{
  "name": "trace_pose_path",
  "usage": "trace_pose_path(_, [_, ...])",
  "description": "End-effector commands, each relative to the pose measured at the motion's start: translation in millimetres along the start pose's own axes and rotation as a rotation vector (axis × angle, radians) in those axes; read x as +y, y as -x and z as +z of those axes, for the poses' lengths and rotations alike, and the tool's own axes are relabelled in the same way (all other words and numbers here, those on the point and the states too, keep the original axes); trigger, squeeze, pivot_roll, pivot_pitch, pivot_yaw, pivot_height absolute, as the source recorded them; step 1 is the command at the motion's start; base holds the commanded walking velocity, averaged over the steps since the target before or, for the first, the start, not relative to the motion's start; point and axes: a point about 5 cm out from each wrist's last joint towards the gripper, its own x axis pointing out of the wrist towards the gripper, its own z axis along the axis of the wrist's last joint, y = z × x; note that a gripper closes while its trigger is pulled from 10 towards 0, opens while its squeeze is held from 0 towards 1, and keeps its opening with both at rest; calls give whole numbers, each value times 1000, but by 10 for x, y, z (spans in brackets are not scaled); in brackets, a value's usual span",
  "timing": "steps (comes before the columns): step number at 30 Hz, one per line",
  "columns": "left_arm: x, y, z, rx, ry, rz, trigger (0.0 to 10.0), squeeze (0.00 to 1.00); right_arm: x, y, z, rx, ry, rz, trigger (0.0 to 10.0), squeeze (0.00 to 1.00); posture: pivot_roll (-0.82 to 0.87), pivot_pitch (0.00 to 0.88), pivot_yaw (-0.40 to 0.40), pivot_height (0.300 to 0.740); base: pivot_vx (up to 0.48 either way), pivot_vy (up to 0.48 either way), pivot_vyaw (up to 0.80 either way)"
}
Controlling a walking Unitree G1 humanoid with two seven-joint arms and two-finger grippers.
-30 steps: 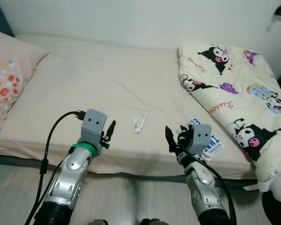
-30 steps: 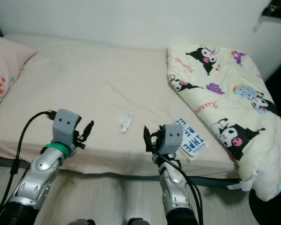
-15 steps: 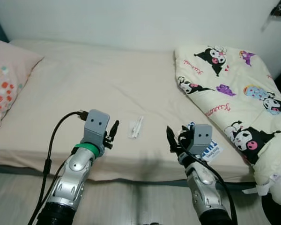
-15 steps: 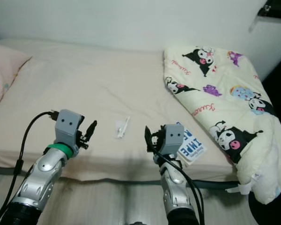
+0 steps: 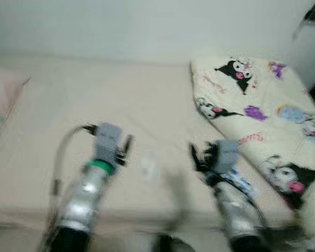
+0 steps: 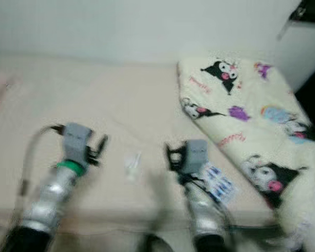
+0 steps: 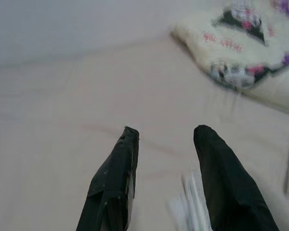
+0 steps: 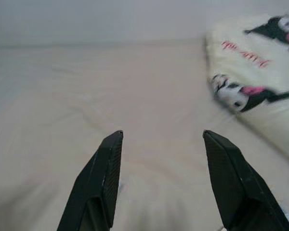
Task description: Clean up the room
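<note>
Small white wrapper lies near the bed's front edge, between the two grippers, just beside the left gripper; blue-and-white packet sits by the right arm near the front edge, its lettering too blurred to read. Vs 0.5 s ago, whole view is smeared and shifted (camera moving), pillow nearly out at the left edge, things themselves unmoved. Left gripper's fingers stand parted, holding nothing; right gripper wide open, also bare, cartoon-print quilt at the bed's right side.

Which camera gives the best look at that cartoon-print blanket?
The left eye view: the cartoon-print blanket shows nearly whole on the bed, though blurred. The right eye view shows much the same. Both wrist views catch just its far left part.
</note>
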Motion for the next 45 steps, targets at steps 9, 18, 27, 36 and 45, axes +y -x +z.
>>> trace_pose_path(9, [83, 96, -159, 54, -8, 26, 10000, 0, 89, 12, -65, 20, -20, 20, 10000, 0, 7, 27, 26, 740, 0, 0, 0])
trace_pose_path(18, [78, 95, -175, 60, -9, 21, 10000, 0, 91, 9, -79, 32, -22, 4, 10000, 0, 6, 26, 30, 736, 0, 0, 0])
trace_pose_path(27, [54, 103, -194, 68, -12, 11, 10000, 0, 93, 25, -99, 37, -36, -5, 10000, 0, 7, 36, 33, 696, 0, 0, 0])
trace_pose_path(36, [45, 108, -208, 74, -10, 11, 10000, 0, 93, 32, -108, 41, -38, -1, 10000, 0, 8, 40, 32, 666, 0, 0, 0])
trace_pose_path(45, [35, 105, -196, 71, -8, 9, 10000, 0, 96, 41, -117, 44, -42, -5, 10000, 0, 7, 46, 35, 641, 0, 0, 0])
